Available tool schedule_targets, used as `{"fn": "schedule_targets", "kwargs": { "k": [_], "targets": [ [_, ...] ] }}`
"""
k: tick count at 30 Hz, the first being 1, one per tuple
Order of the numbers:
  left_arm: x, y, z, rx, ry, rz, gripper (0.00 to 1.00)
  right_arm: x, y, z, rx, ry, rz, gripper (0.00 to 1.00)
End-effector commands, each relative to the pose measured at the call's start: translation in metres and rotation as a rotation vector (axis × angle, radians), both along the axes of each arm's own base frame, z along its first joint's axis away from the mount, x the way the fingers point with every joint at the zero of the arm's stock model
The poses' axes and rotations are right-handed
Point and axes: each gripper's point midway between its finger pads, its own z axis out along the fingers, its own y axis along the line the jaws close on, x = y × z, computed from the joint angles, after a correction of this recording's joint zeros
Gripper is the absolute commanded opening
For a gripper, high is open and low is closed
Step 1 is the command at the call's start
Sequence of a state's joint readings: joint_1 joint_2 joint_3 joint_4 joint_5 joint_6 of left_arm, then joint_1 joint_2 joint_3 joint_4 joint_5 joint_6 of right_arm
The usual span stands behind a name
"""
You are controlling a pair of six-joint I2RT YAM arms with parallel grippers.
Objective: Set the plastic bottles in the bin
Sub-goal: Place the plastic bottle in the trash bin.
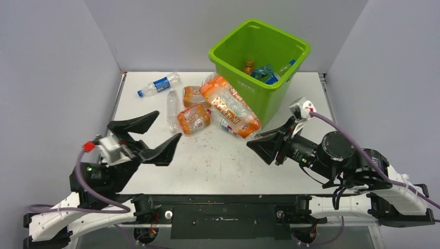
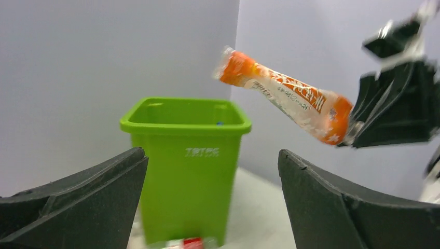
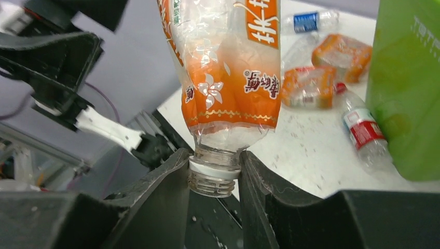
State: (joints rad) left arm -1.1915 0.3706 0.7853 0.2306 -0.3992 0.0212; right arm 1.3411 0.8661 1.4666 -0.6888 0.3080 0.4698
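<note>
My right gripper (image 1: 258,143) (image 3: 214,174) is shut on the open neck of a large crushed orange-labelled bottle (image 1: 231,106) (image 3: 228,78) (image 2: 290,98). That bottle hangs in the air, slanting up toward the lime-green bin (image 1: 254,96) (image 2: 187,171) (image 3: 410,93). My left gripper (image 1: 167,126) (image 2: 211,155) is open and empty, left of the bottle and pointing at the bin. Several bottles (image 1: 262,71) lie inside the bin. On the table lie a blue-labelled bottle (image 1: 158,85), a clear one (image 1: 171,106), two crushed orange ones (image 1: 193,119) and a red-labelled one (image 3: 363,135).
Grey walls (image 1: 52,78) close in the white table (image 1: 218,161) on the left, back and right. The bin stands at the back right. The loose bottles lie at the back left, between my left gripper and the bin.
</note>
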Motion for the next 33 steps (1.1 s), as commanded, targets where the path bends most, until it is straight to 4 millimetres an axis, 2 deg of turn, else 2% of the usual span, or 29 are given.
{"fn": "schedule_targets", "kwargs": {
  "k": [1,4,8,15,21,23,25,27,28,29,30,31,33],
  "targets": [
    [0.015,-0.065,-0.075,0.791,-0.309,0.054,0.96,-0.013,-0.008,-0.083,-0.353,0.136,0.044,0.05],
    [0.024,-0.08,-0.076,1.015,-0.503,0.125,0.96,-0.018,-0.004,-0.092,-0.385,0.172,0.065,0.05],
    [0.025,-0.09,-0.063,1.127,-0.687,0.213,0.96,-0.016,-0.006,-0.092,-0.382,0.18,0.047,0.05],
    [0.029,-0.108,-0.088,1.312,-0.774,0.207,1.0,-0.022,0.006,-0.095,-0.401,0.184,0.104,0.05],
    [0.032,-0.123,-0.096,1.365,-0.817,0.204,0.78,-0.025,0.014,-0.094,-0.421,0.183,0.136,0.05],
    [0.034,-0.126,-0.095,1.38,-0.82,0.209,0.63,-0.024,0.015,-0.09,-0.416,0.18,0.136,0.05],
    [0.036,-0.126,-0.094,1.381,-0.822,0.221,0.45,-0.025,0.015,-0.084,-0.4,0.175,0.138,0.05],
    [0.035,-0.126,-0.092,1.353,-0.812,0.223,0.35,-0.025,0.015,-0.077,-0.37,0.168,0.141,0.06],
    [0.034,-0.126,-0.091,1.329,-0.795,0.222,0.33,-0.025,0.015,-0.073,-0.351,0.162,0.14,0.18],
    [0.034,-0.125,-0.091,1.299,-0.771,0.221,0.32,-0.025,0.016,-0.067,-0.321,0.152,0.143,0.4],
    [0.033,-0.124,-0.091,1.262,-0.728,0.21,0.32,-0.026,0.016,-0.06,-0.286,0.138,0.15,0.56],
    [0.032,-0.125,-0.093,1.232,-0.683,0.187,0.32,-0.025,0.016,-0.051,-0.237,0.12,0.151,0.69],
    [0.028,-0.127,-0.104,1.177,-0.592,0.128,0.3,-0.022,0.011,-0.034,-0.148,0.076,0.133,0.84]
  ]
}}
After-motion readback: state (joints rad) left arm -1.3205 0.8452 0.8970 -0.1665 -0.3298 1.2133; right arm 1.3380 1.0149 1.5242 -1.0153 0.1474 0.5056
